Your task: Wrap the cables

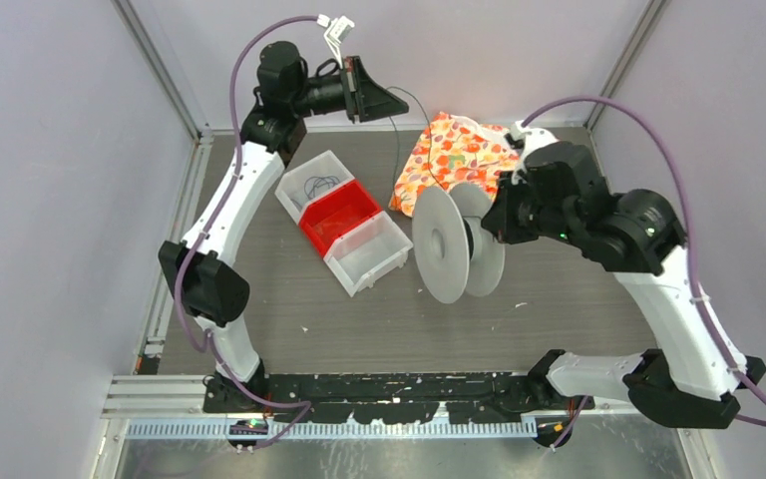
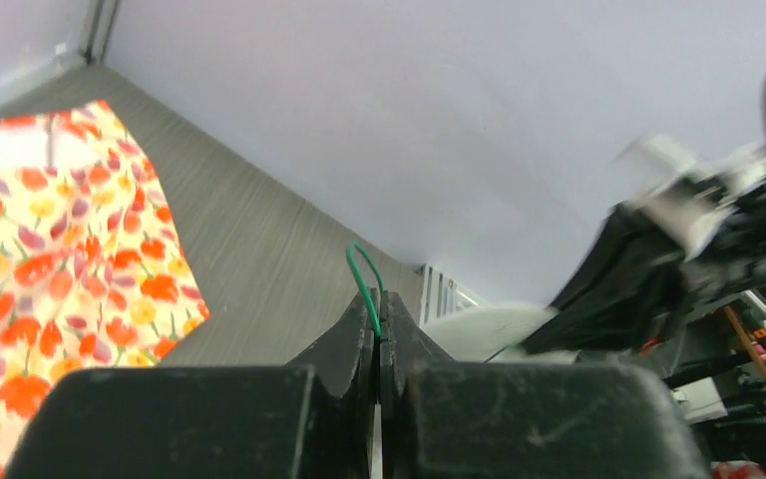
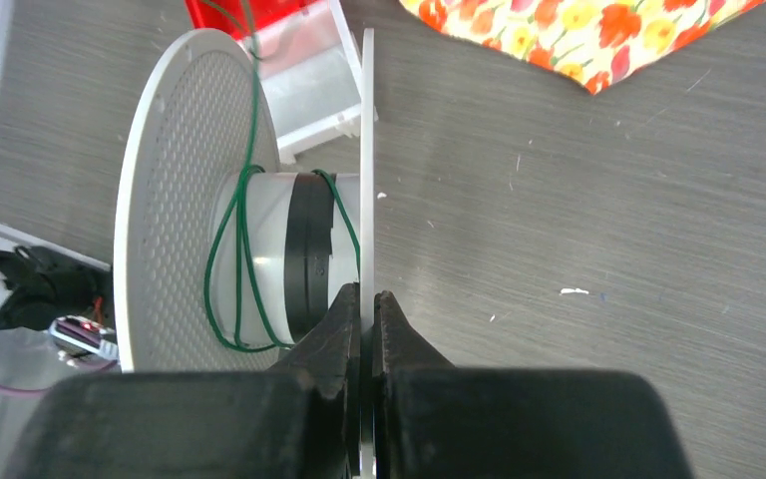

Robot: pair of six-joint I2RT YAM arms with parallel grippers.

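Seen from overhead, two robot arms reach over a grey wood-grain counter. The left end effector is raised high near the back wall, pointing to the right. Its wrist view shows the left end effector with its two dark fingers pressed together, pinching a thin green cable. A short bend of the cable pokes out beyond the fingertips. From overhead, the green cable appears as a fine dark line hanging from that grip down toward a white spool near the middle of the counter. The spool has two wide round discs on a narrower hub, and its axis lies level. The right end effector meets the spool from the right. In the right wrist view, the right end effector has its fingers closed on the thin edge of the nearer disc. The green cable circles the hub in a few loose turns, beside a black band, between the discs of the spool. One strand leads up and away. Left of the spool sits a slanted row of three small bins, clear, red and clear; the far one holds a tangle of dark wire. A floral orange cloth lies behind the spool.
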